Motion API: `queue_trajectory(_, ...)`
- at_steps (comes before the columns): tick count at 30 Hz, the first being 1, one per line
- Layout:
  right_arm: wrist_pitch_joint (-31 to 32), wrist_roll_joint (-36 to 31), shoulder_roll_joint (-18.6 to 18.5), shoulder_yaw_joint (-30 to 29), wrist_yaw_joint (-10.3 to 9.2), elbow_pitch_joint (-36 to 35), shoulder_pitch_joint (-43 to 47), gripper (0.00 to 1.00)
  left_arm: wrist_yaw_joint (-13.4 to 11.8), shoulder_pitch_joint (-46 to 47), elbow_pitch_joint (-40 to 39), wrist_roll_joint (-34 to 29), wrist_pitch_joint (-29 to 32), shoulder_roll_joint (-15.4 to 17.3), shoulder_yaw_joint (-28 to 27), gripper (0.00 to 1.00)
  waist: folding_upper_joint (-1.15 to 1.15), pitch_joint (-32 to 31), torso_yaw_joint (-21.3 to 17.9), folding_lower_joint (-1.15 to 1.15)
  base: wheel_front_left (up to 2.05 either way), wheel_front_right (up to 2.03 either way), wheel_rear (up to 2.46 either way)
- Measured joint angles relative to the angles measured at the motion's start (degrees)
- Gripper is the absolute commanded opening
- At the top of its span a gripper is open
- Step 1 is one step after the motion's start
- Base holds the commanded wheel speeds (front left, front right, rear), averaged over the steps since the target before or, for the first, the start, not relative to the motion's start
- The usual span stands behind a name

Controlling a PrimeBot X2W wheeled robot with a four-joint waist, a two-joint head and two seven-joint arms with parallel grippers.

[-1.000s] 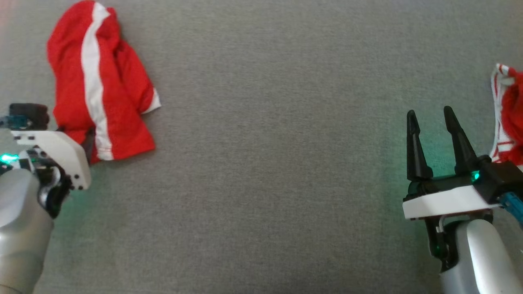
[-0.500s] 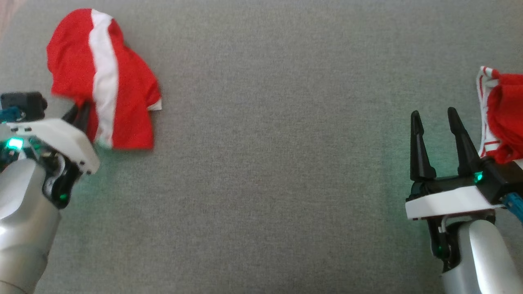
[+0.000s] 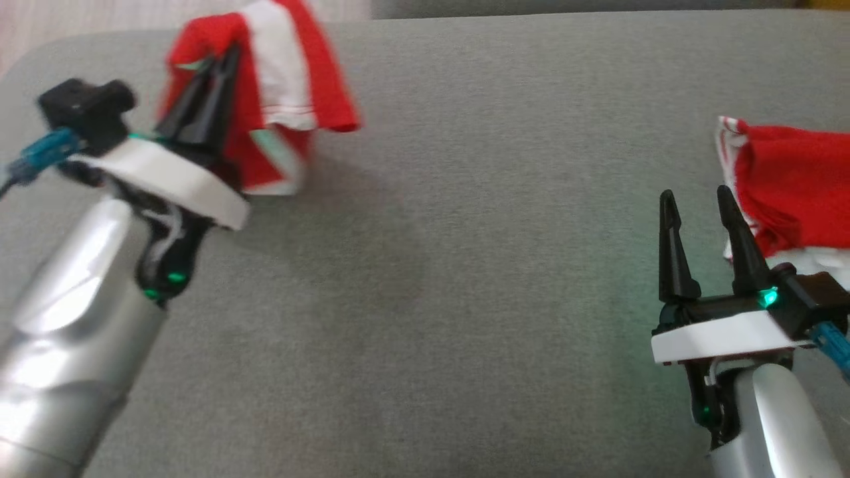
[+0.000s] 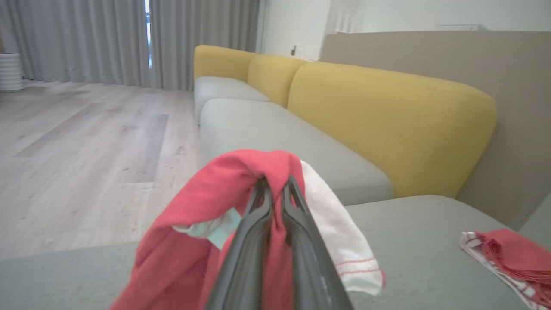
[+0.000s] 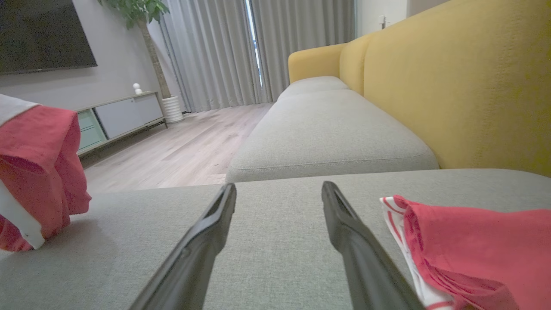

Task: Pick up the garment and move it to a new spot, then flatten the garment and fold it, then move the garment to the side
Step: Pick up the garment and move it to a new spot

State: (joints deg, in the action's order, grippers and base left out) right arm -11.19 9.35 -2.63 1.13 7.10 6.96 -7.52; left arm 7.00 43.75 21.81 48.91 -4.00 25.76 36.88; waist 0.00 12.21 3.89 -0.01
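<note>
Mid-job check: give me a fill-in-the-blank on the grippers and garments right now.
1. The left gripper is ____ on the striped garment.
2. The right gripper is ____ and holds nothing.
3. The other garment lies to the right gripper's ____ on the grey cushion.
4. The sofa backrest is ____.
Missing: shut; open; right; yellow.

A grey seat (image 3: 465, 265) meets yellow backs (image 4: 387, 125). Beyond: wood floor (image 4: 86, 142), grey curtains (image 5: 215, 51), a dark screen (image 5: 38, 34), a low cabinet (image 5: 125, 114), a plant (image 5: 137, 8) in what may be a white pot (image 5: 173, 110). A striped red cloth (image 3: 790, 186) lies on the seat's right.
</note>
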Motion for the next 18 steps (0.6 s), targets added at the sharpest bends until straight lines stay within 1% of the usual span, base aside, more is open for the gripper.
queue_trajectory(1,-0.14,0.32,0.00,0.12,0.01,0.18,0.01,1.00,-0.14,0.10,-1.21,0.00,0.53,-0.57,0.32,0.00,0.00,-0.09,-0.50,0.00,0.00,0.00,0.00)
queue_trajectory(5,-0.80,0.92,0.00,0.67,0.01,0.92,-0.01,1.00,-2.53,1.27,-5.46,-0.09,3.44,-3.35,2.31,0.00,0.00,-0.12,-2.78,0.00,0.00,0.00,0.00)
queue_trajectory(8,-1.02,1.52,-0.01,1.43,0.00,1.35,-0.05,1.00,-4.21,3.21,-6.20,-1.44,4.70,-5.66,4.00,0.00,0.00,0.18,-4.64,0.00,0.00,0.00,0.00)
queue_trajectory(10,-1.45,1.94,0.00,2.14,0.01,1.76,-0.10,1.00,-5.04,4.59,-6.03,-1.80,5.01,-7.89,4.36,0.00,0.00,0.47,-5.87,0.00,0.00,0.00,0.00)
queue_trajectory(11,-1.53,2.12,0.00,2.33,0.00,2.04,-0.14,1.00,-5.22,5.27,-5.61,-1.81,5.01,-9.18,4.50,0.08,0.00,0.64,-6.43,0.00,0.00,0.00,0.00)
queue_trajectory(12,-1.68,2.35,0.00,2.49,0.00,2.34,-0.21,1.00,-5.68,5.96,-5.02,-1.85,4.91,-10.46,4.67,1.00,0.00,0.80,-6.96,0.00,0.00,0.00,0.00)
queue_trajectory(15,-2.01,2.76,0.00,2.77,0.01,3.16,-0.31,1.00,-5.99,8.13,-2.91,-1.98,3.52,-13.38,4.83,1.00,0.00,1.25,-8.32,0.01,0.00,0.00,0.00)
queue_trajectory(18,-2.41,2.78,-0.01,2.79,0.01,3.79,-0.48,1.00,-6.08,9.59,-1.16,-2.46,0.47,-14.06,3.82,1.00,0.00,1.19,-8.82,0.01,0.00,0.00,0.00)
